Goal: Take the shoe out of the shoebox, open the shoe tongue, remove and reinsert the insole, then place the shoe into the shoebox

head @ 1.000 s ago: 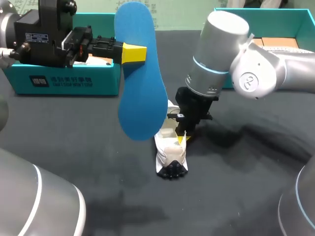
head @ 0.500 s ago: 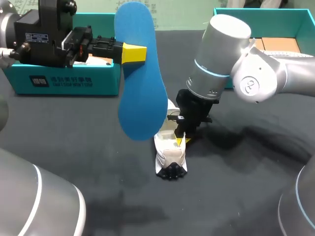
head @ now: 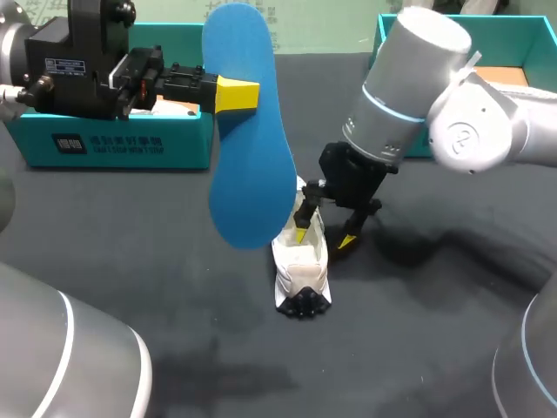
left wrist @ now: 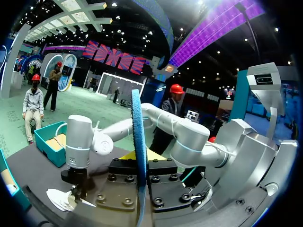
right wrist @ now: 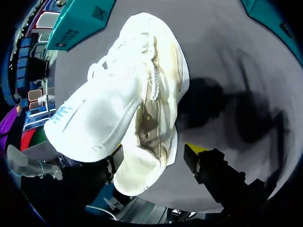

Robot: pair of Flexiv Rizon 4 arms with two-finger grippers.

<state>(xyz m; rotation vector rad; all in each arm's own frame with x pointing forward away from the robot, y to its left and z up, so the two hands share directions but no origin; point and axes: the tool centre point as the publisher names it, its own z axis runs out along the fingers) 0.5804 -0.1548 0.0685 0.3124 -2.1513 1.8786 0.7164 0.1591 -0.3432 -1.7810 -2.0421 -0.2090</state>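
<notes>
The dark grey cloth-covered table (head: 130, 287) spreads under both my arms. Two teal cardboard shoeboxes stand at its far side: one (head: 113, 144) at my left, under my left arm's wrist, and the other (head: 522, 35) at my right, behind my right arm (head: 418, 96), which comes in from the right and bends down toward the table's middle.

The long, flat blue foam insole (head: 252, 165) is up in the air, on edge and roughly upright, clear of the table. My left gripper (head: 239, 94) is clamped on it near its upper end. In the left wrist view the insole runs edge-on straight up between my two fingers, pinched from both sides. In the head view its lower end hangs just beside the shoe.

The white lace-up sneaker (head: 302, 261) sits on the cloth about midway between the two boxes, out of either one. In the right wrist view its mouth gapes and the tan inner floor shows.

My right gripper (head: 325, 237) hangs over the sneaker's heel end with its fingers spread apart. One yellow tip (right wrist: 193, 149) stands on the cloth side, apart from the sneaker. The other finger (right wrist: 116, 163) is close at the opposite side of the heel, and I cannot tell whether it touches.
</notes>
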